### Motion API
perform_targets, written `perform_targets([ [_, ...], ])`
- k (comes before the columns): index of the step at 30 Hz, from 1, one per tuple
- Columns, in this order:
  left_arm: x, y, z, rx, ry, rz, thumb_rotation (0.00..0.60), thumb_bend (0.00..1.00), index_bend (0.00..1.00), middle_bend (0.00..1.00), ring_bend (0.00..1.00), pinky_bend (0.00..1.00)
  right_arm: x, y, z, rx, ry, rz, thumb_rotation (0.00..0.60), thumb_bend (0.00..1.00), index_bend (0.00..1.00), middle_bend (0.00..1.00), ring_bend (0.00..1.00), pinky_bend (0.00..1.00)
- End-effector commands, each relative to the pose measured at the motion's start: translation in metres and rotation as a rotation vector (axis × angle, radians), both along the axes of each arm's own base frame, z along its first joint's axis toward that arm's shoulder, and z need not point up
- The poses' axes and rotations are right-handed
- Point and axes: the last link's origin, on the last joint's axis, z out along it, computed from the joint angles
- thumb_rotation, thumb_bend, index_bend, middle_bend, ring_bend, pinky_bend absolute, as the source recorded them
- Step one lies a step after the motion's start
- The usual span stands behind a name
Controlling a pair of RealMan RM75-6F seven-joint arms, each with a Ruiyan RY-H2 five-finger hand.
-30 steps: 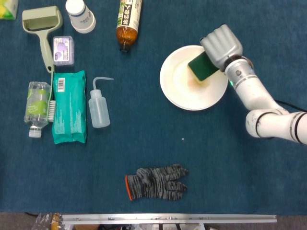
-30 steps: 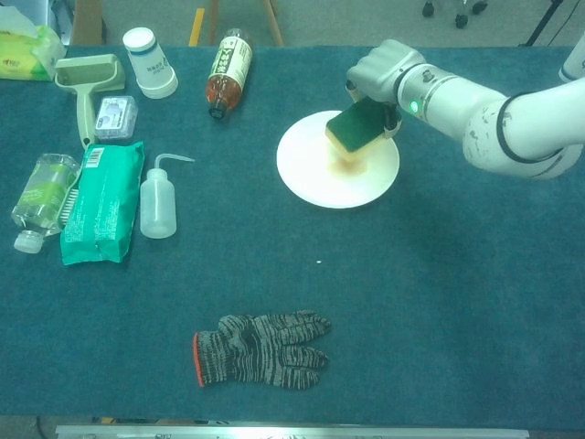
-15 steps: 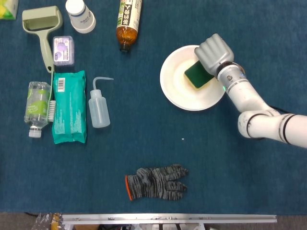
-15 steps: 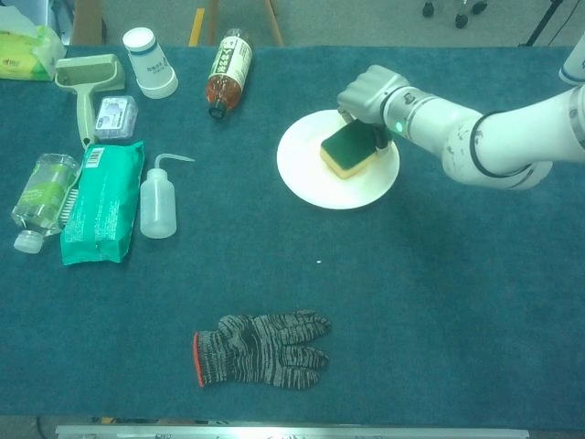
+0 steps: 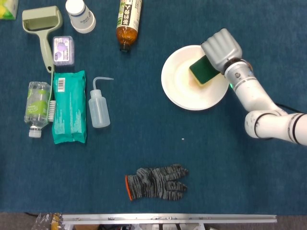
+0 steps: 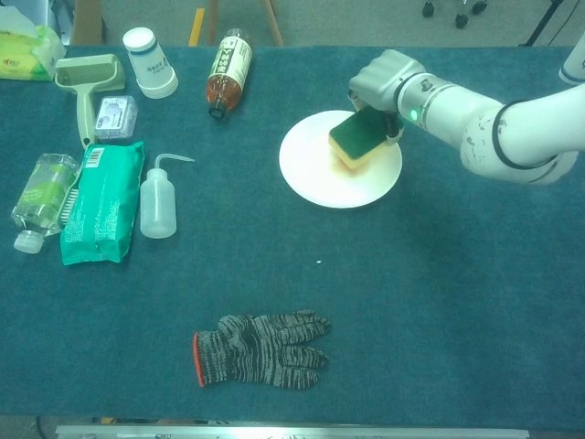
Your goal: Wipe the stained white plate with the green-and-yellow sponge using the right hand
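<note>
The white plate (image 5: 184,91) (image 6: 320,178) lies on the blue cloth at the right of the table, with a faint brownish stain near its middle. My right hand (image 5: 221,48) (image 6: 388,78) grips the green-and-yellow sponge (image 5: 204,71) (image 6: 355,140) from the far right side. The sponge's yellow face presses on the right half of the plate and its green face is up. The left hand shows in neither view.
A brown bottle (image 5: 128,21) lies far left of the plate. Further left are a squeeze bottle (image 5: 98,105), a green wipes pack (image 5: 69,106), a clear bottle (image 5: 37,108), a lint roller (image 5: 43,28) and a white lidded bottle. A knit glove (image 5: 156,183) lies near the front edge.
The right hand has slid the sponge back toward the plate's right rim after a stroke inward half a second ago. The plate has shifted slightly right.
</note>
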Motion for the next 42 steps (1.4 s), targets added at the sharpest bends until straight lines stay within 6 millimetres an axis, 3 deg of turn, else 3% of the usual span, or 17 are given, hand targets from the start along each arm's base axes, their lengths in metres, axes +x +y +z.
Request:
perform_targets([
  [1,0.0,0.0,0.0,0.001,0.0,0.001,0.6,0.29,0.36,0.32,0.16,0.41,-0.002,0.001,-0.001,0.003,0.007,-0.005,0.6,0.05,0.39,0.56,0.39,0.36],
  [11,-0.003,-0.001,0.001,0.006,0.001,0.014,0.6,0.29,0.36,0.32,0.16,0.41,-0.008,0.0,-0.015,0.025,0.039,-0.006,0.6,0.05,0.39,0.56,0.39,0.36],
  [22,-0.004,0.0,0.0,0.007,-0.001,0.014,0.6,0.29,0.36,0.32,0.16,0.41,-0.012,-0.001,-0.017,0.027,0.054,-0.014,0.6,0.05,0.39,0.56,0.39,0.36],
  [42,-0.001,0.0,0.001,0.008,-0.005,0.009,0.6,0.29,0.36,0.32,0.16,0.41,0.008,0.001,-0.008,0.026,0.012,0.006,0.6,0.05,0.39,0.56,0.39,0.36],
])
